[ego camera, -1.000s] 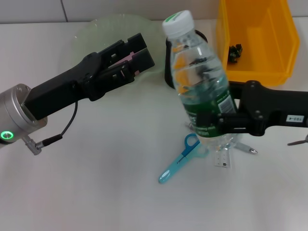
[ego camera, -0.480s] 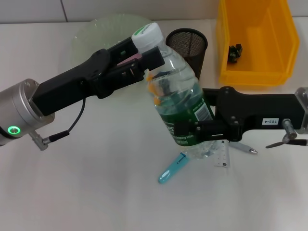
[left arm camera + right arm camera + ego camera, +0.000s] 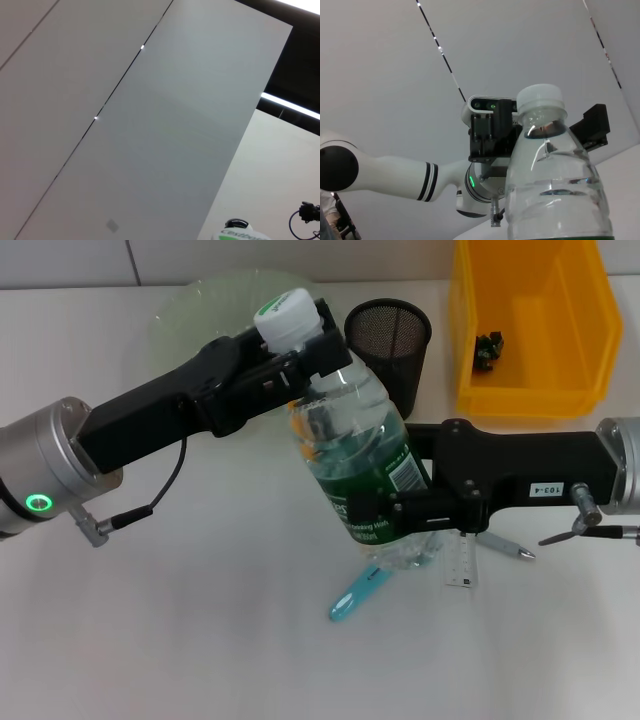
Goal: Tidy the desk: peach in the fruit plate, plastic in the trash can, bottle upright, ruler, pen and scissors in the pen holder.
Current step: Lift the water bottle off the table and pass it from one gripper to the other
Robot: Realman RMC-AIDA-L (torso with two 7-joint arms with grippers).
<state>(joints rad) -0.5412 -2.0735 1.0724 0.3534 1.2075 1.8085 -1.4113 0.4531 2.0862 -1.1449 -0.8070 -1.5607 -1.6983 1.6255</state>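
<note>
The clear water bottle (image 3: 350,430), with its green label and white cap, is held tilted above the table, cap leaning toward the back left. My right gripper (image 3: 400,515) is shut on its lower body. My left gripper (image 3: 298,335) is open, with one finger (image 3: 492,132) on each side of the neck just under the cap (image 3: 539,97). Blue scissors (image 3: 358,595) lie under the bottle, beside a clear ruler (image 3: 462,568) and a pen (image 3: 506,546). The black mesh pen holder (image 3: 392,335) stands behind. The peach is out of view.
A pale green plate (image 3: 195,300) sits at the back left, partly behind my left arm. At the back right is a yellow bin (image 3: 530,380) with a small dark thing (image 3: 488,350) inside. The left wrist view shows wall panels and the bottle cap (image 3: 236,231).
My right gripper carried the bottle to the left and tipped its cap toward the back left. My left gripper moved right until its fingers straddled the neck.
</note>
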